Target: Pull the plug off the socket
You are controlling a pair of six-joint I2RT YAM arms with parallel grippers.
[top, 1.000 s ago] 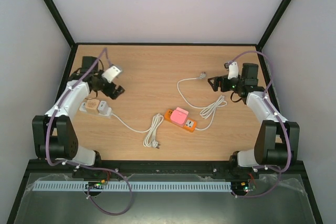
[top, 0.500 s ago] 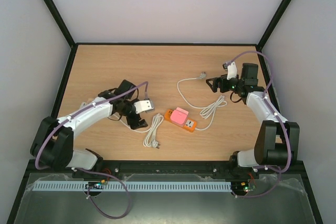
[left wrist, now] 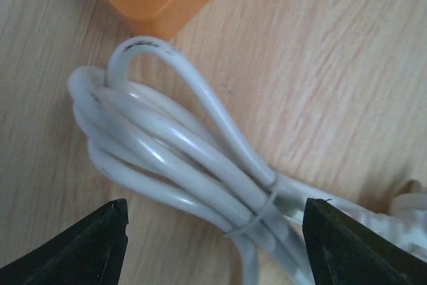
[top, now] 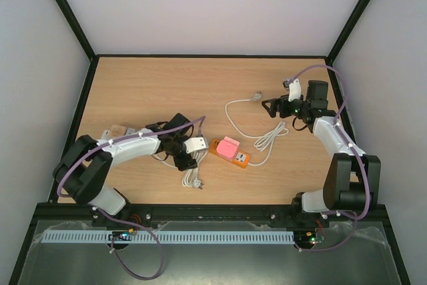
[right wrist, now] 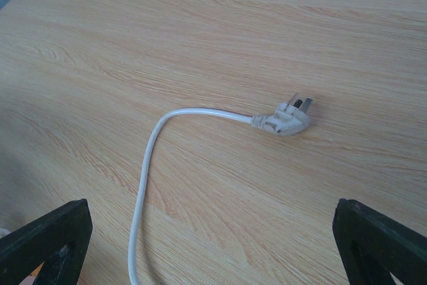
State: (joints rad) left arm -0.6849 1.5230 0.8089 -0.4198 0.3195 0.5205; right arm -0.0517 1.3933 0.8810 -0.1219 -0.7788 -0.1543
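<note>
Far left: white power strip (top: 115, 131), half covered by the left arm (top: 127, 145), so its details are unreadable. The left gripper (top: 191, 156) sits low over the coiled white cord (top: 194, 171), and the top view hides its fingers. The left wrist cam settles it: fingers (left wrist: 93, 245) are spread and straddle the tied cord without squeezing it. The orange corner at that view's top edge is the socket strip (top: 241, 159), cut off there. The pink plug (top: 229, 145) is seated in the strip at table (top: 167, 85) centre, and only the top view shows it. Far right: right gripper (top: 270, 106) is spread wide and empty. Its wrist cam shows the loose white plug (right wrist: 287, 119) lying flat with prongs visible; from the top it's a speck.
</note>
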